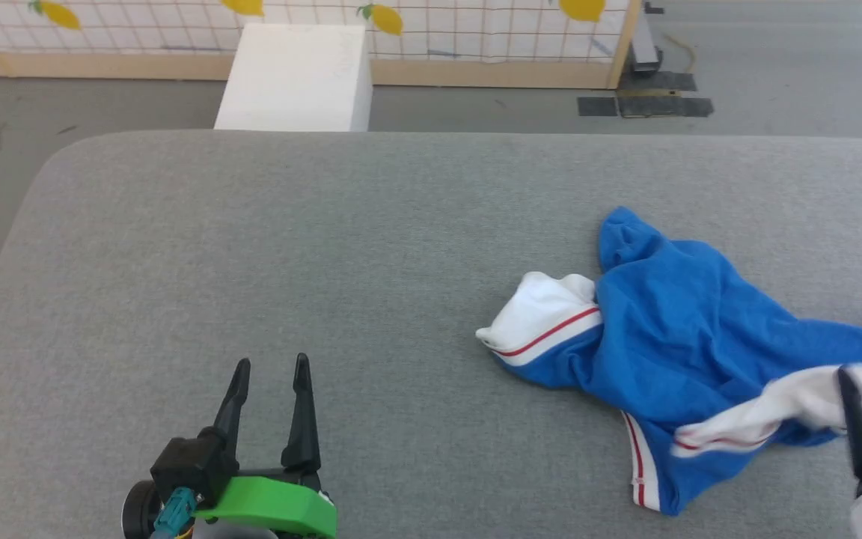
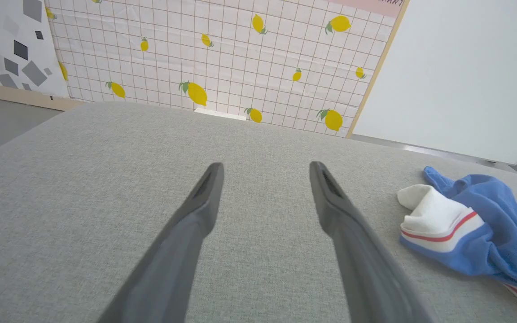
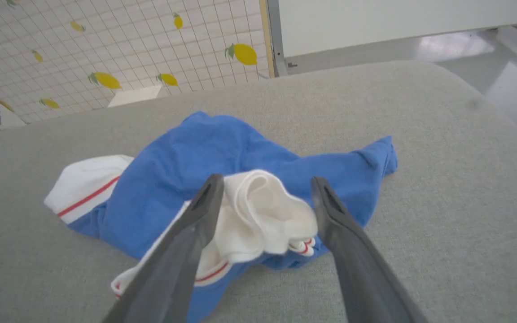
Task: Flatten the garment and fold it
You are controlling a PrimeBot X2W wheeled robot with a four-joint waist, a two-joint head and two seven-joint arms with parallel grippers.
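Blue and white, the garment (image 1: 670,329) lies crumpled on the bench (image 1: 326,247), its white sleeve (image 3: 263,215) between the wide-apart jaws of the right gripper (image 3: 266,180). The left gripper (image 1: 271,361) has wide-apart jaws too, well away from it.

No legible text, label or number anywhere

Grey fabric-covered tabletop (image 1: 251,247): left half and middle lie open, free passage. Right side blocked by crumpled royal-blue jersey T-shirt (image 1: 670,329) with white red-striped sleeves, heaped low. White rectangular block (image 1: 296,75) stands on the floor beyond far edge.
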